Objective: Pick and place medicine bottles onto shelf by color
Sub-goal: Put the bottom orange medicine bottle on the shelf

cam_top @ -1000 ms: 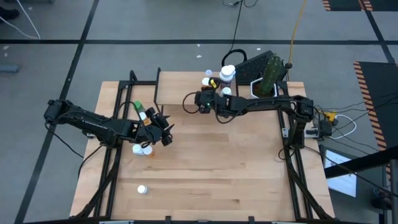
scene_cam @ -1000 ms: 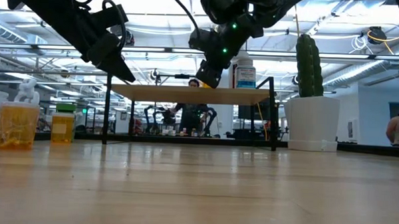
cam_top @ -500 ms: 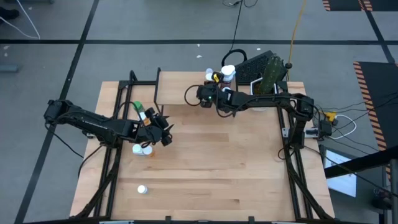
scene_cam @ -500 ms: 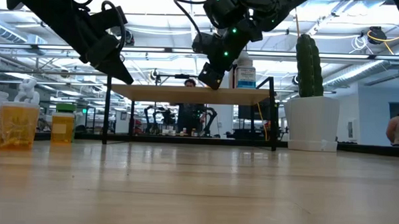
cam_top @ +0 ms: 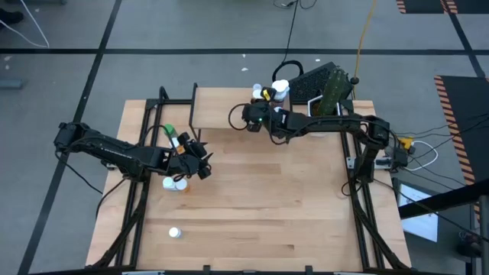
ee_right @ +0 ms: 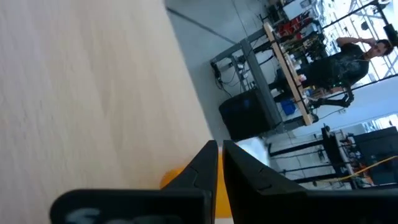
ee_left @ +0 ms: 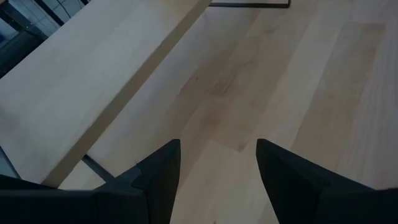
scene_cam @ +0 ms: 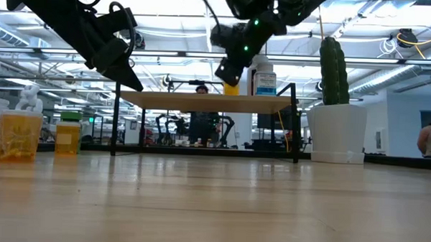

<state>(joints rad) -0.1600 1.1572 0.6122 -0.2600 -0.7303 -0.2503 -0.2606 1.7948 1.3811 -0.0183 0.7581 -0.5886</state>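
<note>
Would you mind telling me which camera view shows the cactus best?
The low view: the cactus stands upright in full profile in its white pot, right of the shelf. The high view shows it only from above, beside the shelf. Neither wrist view shows it.

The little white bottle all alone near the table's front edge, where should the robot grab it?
Probably around its round sides, coming straight down from above. The white bottle shows as a small round spot on the table with nothing beside it, so there is room on every side. Whether it stands or lies cannot be told.
</note>
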